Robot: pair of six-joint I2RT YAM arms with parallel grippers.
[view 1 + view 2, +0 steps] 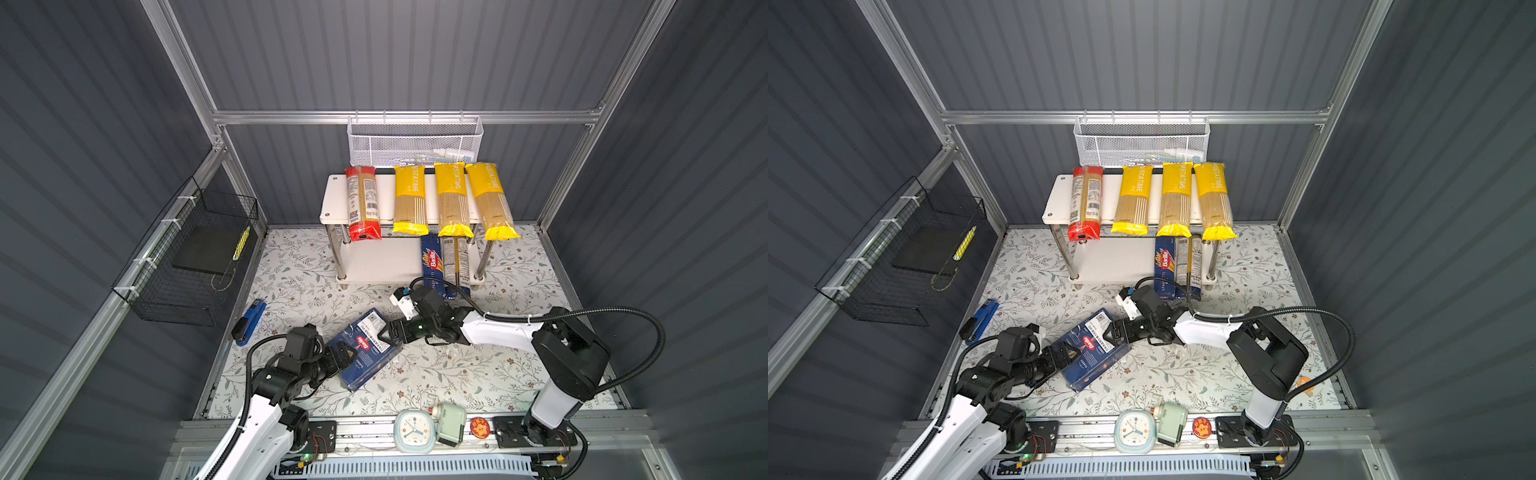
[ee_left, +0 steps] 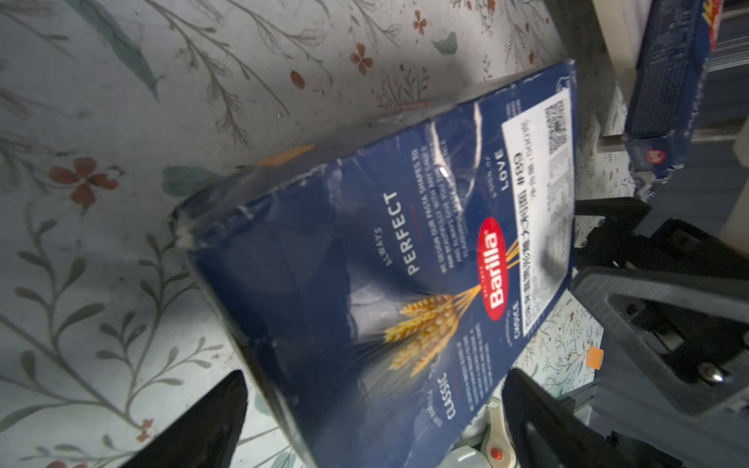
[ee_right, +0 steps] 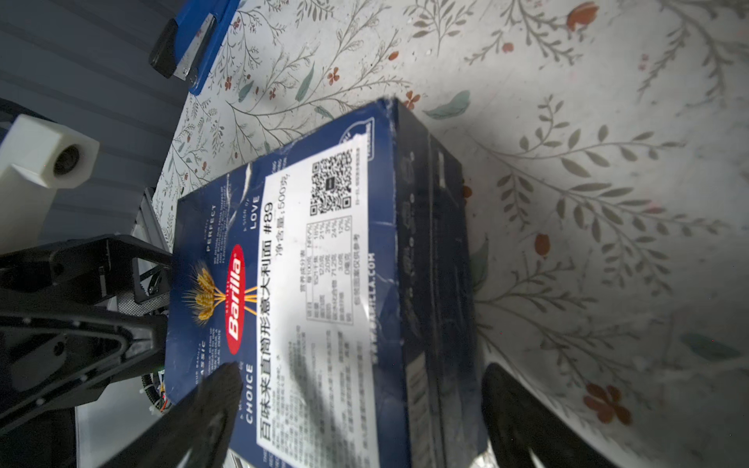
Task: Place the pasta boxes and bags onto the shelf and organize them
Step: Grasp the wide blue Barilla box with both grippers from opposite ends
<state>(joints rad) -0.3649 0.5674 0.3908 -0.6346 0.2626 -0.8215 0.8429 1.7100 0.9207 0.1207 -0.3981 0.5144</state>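
Though tilted, wide box (image 1: 374,361) by open left hand (image 1: 345,353).

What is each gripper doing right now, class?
Left gripper: open at the wide Barilla box.
Right gripper: open, jaws straddling the same box's other end.

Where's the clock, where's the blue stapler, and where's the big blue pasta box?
Clock (image 1: 414,431): in a top view, on the middle of its dial.
Blue stapler (image 1: 254,315): in a top view, on its blue body.
Big blue pasta box (image 1: 376,359): in a top view, on its blue face.
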